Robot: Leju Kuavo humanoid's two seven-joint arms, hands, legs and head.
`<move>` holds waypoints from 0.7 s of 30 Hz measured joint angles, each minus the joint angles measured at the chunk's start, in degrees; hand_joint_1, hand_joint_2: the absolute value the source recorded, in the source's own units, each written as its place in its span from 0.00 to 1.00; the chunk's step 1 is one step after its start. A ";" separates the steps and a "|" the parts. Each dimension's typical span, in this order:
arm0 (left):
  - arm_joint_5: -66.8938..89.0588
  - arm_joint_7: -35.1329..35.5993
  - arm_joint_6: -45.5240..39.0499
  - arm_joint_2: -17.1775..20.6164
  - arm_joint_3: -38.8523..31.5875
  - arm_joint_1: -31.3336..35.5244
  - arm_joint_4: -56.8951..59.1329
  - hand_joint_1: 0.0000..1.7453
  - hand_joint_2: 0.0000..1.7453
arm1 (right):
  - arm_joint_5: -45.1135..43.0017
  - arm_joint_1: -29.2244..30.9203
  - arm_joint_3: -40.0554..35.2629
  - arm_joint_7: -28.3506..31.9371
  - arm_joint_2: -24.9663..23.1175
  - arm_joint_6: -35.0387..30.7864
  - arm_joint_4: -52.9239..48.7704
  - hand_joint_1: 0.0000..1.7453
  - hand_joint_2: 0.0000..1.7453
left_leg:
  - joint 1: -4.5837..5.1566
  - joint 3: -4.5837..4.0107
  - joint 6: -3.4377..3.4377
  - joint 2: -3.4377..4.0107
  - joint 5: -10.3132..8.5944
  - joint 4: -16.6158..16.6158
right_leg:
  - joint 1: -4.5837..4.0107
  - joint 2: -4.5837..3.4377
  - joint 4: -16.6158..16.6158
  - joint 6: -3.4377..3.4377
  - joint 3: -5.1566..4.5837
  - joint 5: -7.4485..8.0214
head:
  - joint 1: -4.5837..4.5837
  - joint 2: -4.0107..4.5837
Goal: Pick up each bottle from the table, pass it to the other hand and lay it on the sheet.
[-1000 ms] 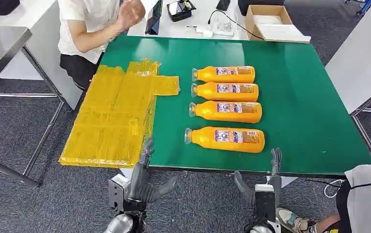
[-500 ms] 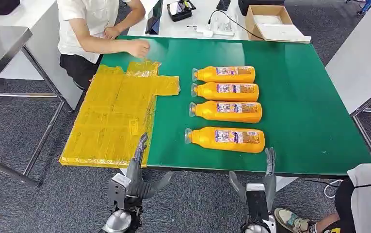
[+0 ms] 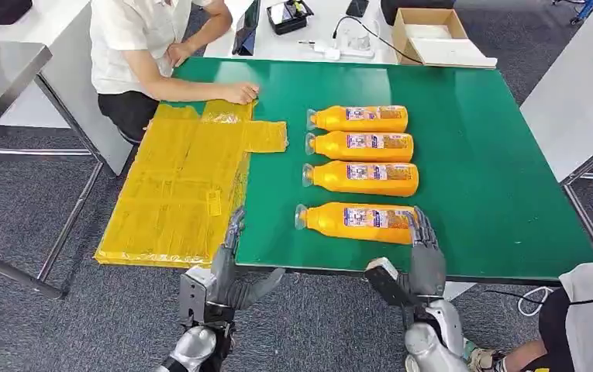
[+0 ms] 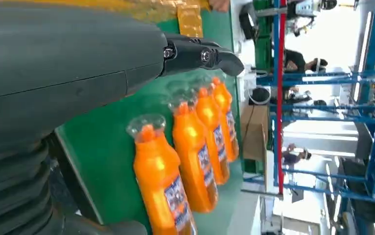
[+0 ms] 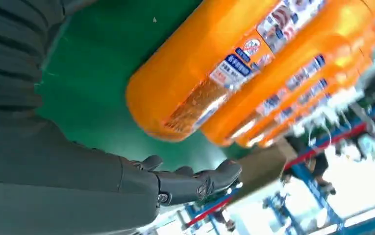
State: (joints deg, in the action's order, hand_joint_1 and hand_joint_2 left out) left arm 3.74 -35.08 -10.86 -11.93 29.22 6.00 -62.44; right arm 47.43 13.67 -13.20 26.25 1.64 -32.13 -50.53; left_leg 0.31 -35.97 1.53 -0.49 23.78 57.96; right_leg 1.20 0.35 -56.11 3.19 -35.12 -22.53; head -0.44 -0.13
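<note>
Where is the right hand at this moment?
In the head view the right hand is at the near edge of the green table, by the base end of the nearest bottle, fingers apart and holding nothing.

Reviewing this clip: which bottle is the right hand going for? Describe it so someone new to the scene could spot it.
On the green table, four orange plastic bottles lie on their sides in a column, caps pointing toward the yellow sheet. The target bottle is the one nearest the robot's edge, set slightly apart from the other three, with the right hand at its base end.
</note>
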 measured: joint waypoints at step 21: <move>-0.68 0.02 1.53 -0.98 1.53 2.33 0.96 0.00 1.00 | 5.14 11.22 -5.85 -5.25 -1.20 5.77 12.52 0.00 1.00 | -0.02 -0.02 -0.01 0.00 -0.01 0.00 | -0.01 0.00 -0.01 0.00 -0.02 -0.01 | 0.00 0.00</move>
State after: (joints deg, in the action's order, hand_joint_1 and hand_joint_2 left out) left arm 3.06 -35.06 -9.33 -12.92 30.75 8.33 -61.48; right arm 52.57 24.89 -19.06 21.00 0.44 -26.36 -38.01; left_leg 0.29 -35.99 1.52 -0.49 23.77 57.96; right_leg 1.19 0.35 -56.12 3.19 -35.14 -22.54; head -0.44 -0.13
